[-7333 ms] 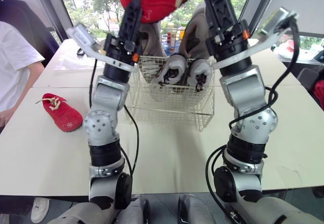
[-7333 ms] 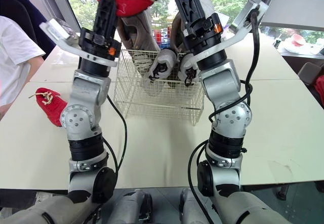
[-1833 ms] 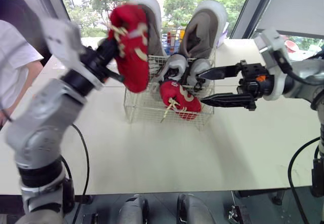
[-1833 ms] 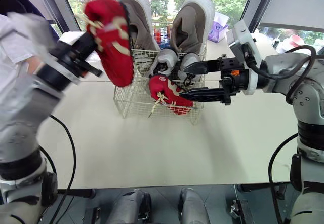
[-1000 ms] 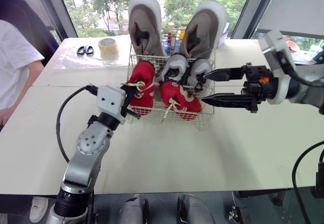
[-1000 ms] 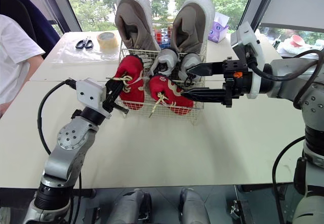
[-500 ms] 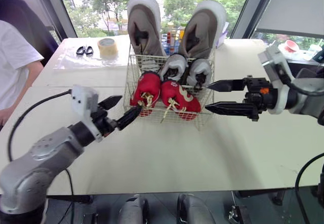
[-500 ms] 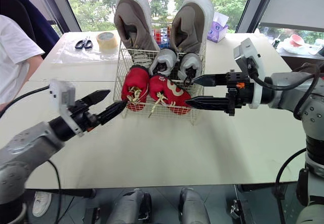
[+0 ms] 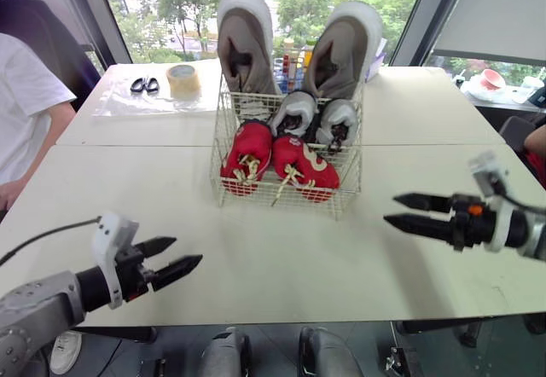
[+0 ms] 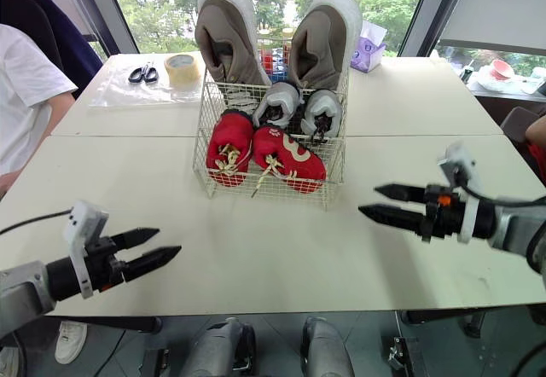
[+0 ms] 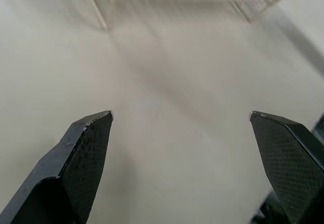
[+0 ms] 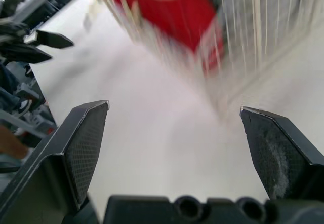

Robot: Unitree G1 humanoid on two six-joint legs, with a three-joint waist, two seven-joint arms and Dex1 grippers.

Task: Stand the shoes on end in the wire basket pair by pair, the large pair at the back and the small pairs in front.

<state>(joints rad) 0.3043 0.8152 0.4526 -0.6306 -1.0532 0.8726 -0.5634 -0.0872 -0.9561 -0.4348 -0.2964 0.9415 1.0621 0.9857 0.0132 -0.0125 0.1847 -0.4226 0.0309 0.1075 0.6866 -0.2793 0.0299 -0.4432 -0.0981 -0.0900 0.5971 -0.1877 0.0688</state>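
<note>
- Shoes fill the wire basket (image 9: 219, 142), which sits at the far middle of the table (image 9: 281, 258). The large grey pair (image 9: 243, 44) stands on end at the far side, where its height blocks nothing.
- The small grey pair (image 9: 294, 113) sits just in front of it and the red pair (image 9: 247, 151) nearest, so the order the task asks for looks met.
- The left gripper (image 9: 188, 251) at near left and the right gripper (image 9: 391, 208) at near right hang low, well apart from the basket. Each is spread wide and holds nothing, probably because nothing is left to carry.
- The right red shoe leans rightward rather than standing straight, and may want righting.
- Smaller shoes hide the large pair's lower ends, and the red pair half covers the small grey pair. How these rest on the basket floor cannot be told.
- The left wrist view cuts the basket to its lower edge.
</note>
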